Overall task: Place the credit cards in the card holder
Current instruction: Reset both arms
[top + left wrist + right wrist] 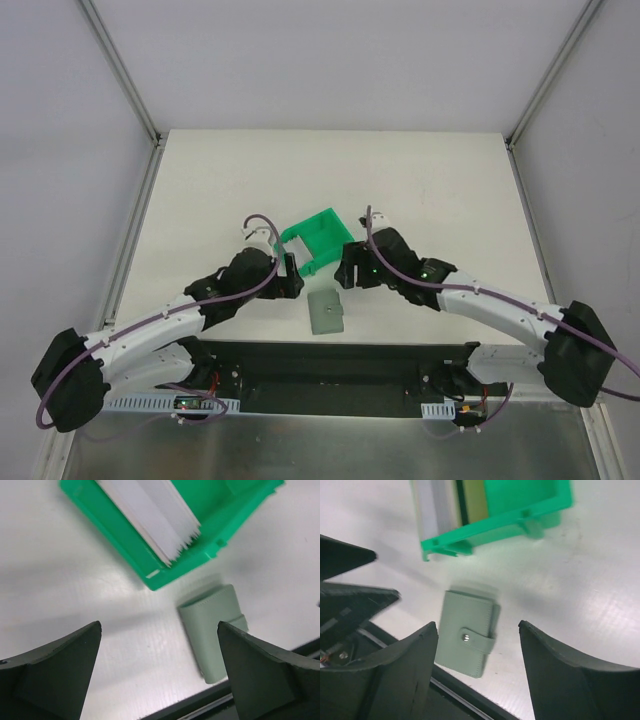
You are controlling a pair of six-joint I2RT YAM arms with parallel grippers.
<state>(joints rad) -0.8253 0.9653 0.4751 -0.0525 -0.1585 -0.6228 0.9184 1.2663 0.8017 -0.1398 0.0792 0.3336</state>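
Note:
The card holder [326, 312] is a closed grey-green wallet with a snap strap, lying flat near the table's front edge. It shows in the left wrist view [214, 631] and the right wrist view [466, 632]. The credit cards [150, 515] stand on edge as a pale stack inside the green bin [316, 238]; in the right wrist view [432, 505] a tan card stands beside the pale ones. My left gripper [292, 272] is open and empty, left of the wallet. My right gripper [345, 268] is open and empty, above and right of the wallet.
The green plastic bin [125, 555] sits just behind the wallet, between the two grippers. The table's dark front edge [455, 695] runs right below the wallet. Metal frame posts stand at the table's back corners.

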